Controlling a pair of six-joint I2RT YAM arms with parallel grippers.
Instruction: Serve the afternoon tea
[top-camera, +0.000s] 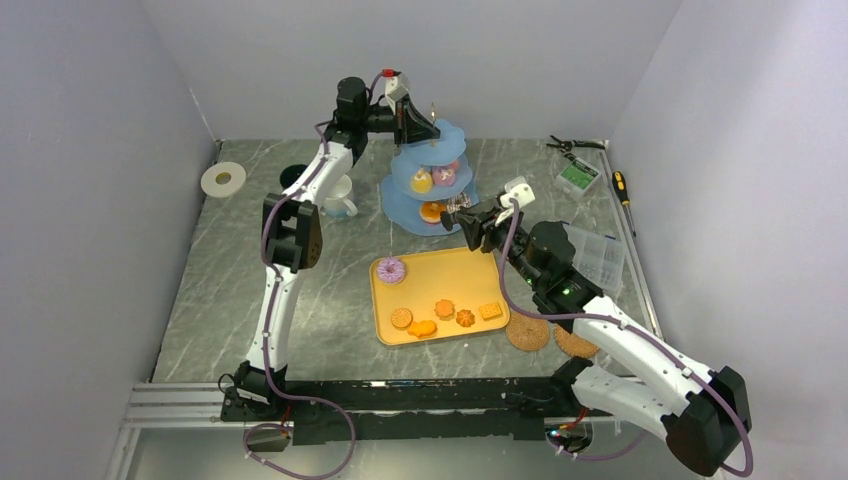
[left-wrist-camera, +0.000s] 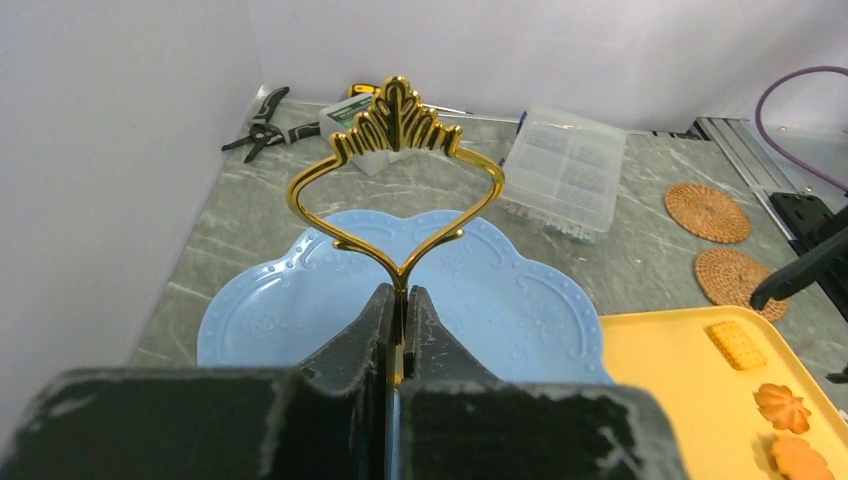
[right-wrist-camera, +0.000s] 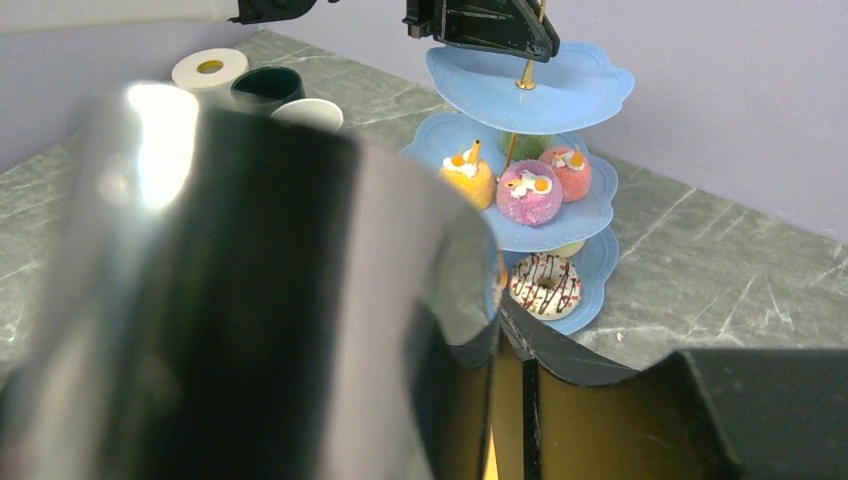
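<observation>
A: Light-blue stand (top-camera: 452, 135) sits at 12 o'clock of the yellow tray (top-camera: 470, 265), close to the back wall. Grip?
B: Left gripper (left-wrist-camera: 400, 300) is pinched tight on the stem of the gold handle (left-wrist-camera: 397, 120). Right gripper (top-camera: 478, 222) holds the silver tongs (right-wrist-camera: 250, 280), tips by the bottom tier's 4 o'clock edge.
A: Room?
B: White mug (top-camera: 340, 197) and dark green mug (top-camera: 293, 176) crowd 9 o'clock. Widest gap is at 3, towards the green box (top-camera: 578, 176).

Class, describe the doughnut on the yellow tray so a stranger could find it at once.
Find the flat yellow tray in the middle of the grey table, just nearer than the light-blue stand. In its far left corner lies the doughnut. It alone is a pink-iced ring; everything else on the tray is an orange biscuit.
</observation>
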